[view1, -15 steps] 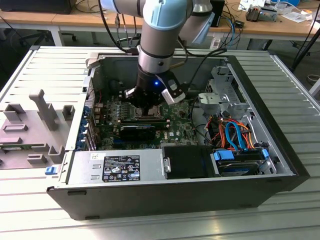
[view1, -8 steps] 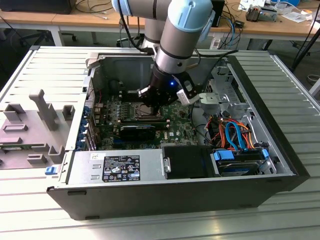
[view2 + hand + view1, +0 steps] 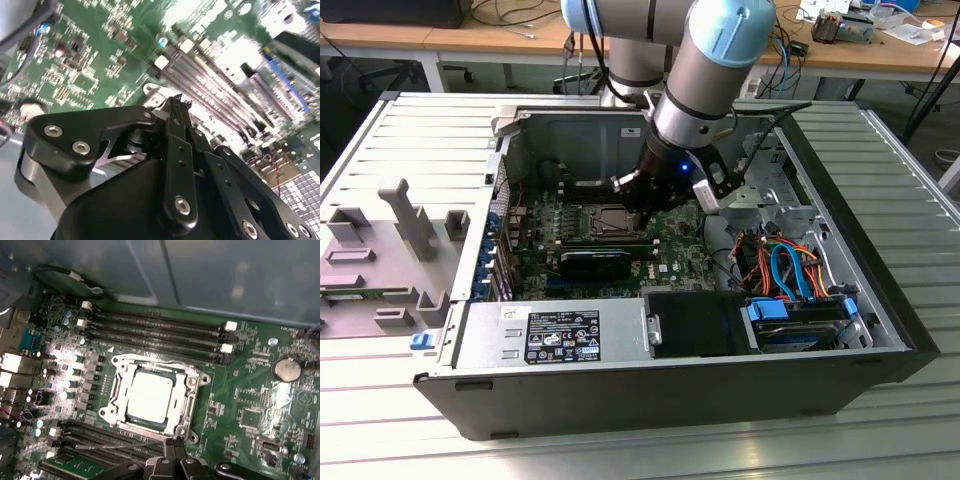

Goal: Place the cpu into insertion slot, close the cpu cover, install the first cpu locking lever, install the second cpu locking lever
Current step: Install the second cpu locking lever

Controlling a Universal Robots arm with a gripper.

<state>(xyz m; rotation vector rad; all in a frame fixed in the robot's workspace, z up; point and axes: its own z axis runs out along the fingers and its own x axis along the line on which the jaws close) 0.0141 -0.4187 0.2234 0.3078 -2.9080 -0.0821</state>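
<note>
Here the gripper (image 3: 174, 444) is clenched, its fingertips pressed together at the cpu cover's (image 3: 187, 397) edge. The cpu (image 3: 150, 396) sits in the insertion slot (image 3: 121, 405), framed by the cover. No writing is legible.

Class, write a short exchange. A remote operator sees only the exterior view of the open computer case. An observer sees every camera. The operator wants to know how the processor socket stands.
Operator: In my exterior view the arm blocks part of the board. Is anything in the insertion slot?
Observer: Yes. In the first wrist view the cpu lies flat in it, silver top up, and the cpu cover appears to be down around it.
Operator: Where is the end effector?
Observer: In the first wrist view its fingertips are together at the socket's edge, beside a thin metal rod.
</note>
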